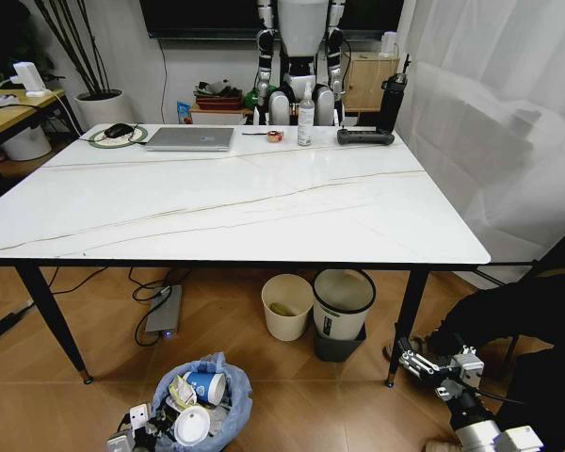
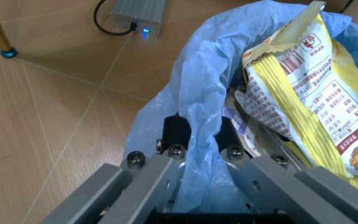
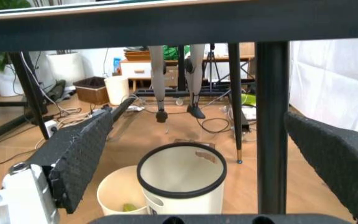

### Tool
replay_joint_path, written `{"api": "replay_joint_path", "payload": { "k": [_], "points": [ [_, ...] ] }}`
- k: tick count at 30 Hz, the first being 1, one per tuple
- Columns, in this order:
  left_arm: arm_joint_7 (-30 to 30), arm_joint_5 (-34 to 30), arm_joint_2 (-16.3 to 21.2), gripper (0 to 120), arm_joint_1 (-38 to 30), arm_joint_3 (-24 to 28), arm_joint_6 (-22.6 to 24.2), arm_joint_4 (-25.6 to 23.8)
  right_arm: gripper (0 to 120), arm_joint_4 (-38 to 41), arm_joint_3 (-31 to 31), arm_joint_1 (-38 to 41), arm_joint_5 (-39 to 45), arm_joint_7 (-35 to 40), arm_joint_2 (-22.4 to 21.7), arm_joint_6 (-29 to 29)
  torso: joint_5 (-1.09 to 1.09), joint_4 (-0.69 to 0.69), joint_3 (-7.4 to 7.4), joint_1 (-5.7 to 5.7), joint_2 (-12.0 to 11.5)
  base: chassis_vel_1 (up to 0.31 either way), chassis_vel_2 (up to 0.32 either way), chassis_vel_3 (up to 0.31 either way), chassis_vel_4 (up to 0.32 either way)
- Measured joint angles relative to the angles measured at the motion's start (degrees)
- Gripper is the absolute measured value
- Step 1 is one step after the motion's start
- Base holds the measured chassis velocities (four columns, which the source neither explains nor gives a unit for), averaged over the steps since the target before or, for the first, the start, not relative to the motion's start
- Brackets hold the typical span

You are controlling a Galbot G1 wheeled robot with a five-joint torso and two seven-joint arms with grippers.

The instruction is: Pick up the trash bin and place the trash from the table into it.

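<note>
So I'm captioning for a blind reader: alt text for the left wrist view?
The left claw is clamped on the blue-bag rim of the trash bin, which holds a yellow snack wrapper, above a wooden floor.

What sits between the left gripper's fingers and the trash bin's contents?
Left wrist view: the left gripper pinches the trash bin's blue bag rim; nothing else intervenes.

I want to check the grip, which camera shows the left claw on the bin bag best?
The left wrist view: the left claw pinches the blue bag rim of the trash bin. The head view shows it small; the right wrist view faces other bins.
</note>
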Motion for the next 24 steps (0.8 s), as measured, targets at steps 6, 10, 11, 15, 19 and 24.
{"api": "replay_joint_path", "payload": {
  "k": [6, 10, 11, 15, 19, 24],
  "points": [
    [0.04, 0.04, -0.04, 0, -0.11, -0.01, -0.13, 0.22, 100, 0.00, 0.00, 0.00, 0.00, 0.00, 0.00, 0.00, 0.00, 0.00, -0.86, -0.57, -1.44, 0.000, 0.000, 0.000, 0.000],
    [0.10, 0.16, -0.15, 0, -0.22, 0.05, -0.32, 0.53, 100, 0.00, 0.00, 0.00, 0.00, 0.00, 0.00, 0.00, 0.00, 0.00, -1.52, -1.07, -2.58, 0.000, 0.000, 0.000, 0.000],
    [0.11, 0.18, -0.15, 0, -0.23, 0.06, -0.33, 0.55, 100, 0.00, 0.00, 0.00, 0.00, 0.00, 0.00, 0.00, 0.00, 0.00, -1.56, -1.09, -2.64, 0.000, 0.000, 0.000, 0.000],
    [0.13, 0.35, -0.24, 0, -0.45, 0.12, -0.69, 0.94, 100, 0.00, 0.00, 0.00, 0.00, 0.00, 0.00, 0.00, 0.00, 0.00, -2.17, -1.51, -3.66, 0.000, 0.000, 0.000, 0.000],
    [0.18, 0.46, -0.36, 0, -0.78, 0.20, -1.37, 1.53, 100, 0.00, 0.00, 0.00, 0.00, 0.00, 0.00, 0.00, 0.00, 0.00, -2.75, -1.89, -4.63, 0.000, 0.000, 0.000, 0.000],
    [0.70, 0.86, -0.63, 0, -1.34, 0.30, -2.88, 2.89, 100, 0.00, 0.00, 0.00, 0.00, 0.00, 0.00, 0.00, 0.00, 0.00, -3.24, -2.26, -5.51, 0.000, 0.000, 0.000, 0.000]
  ]
}}
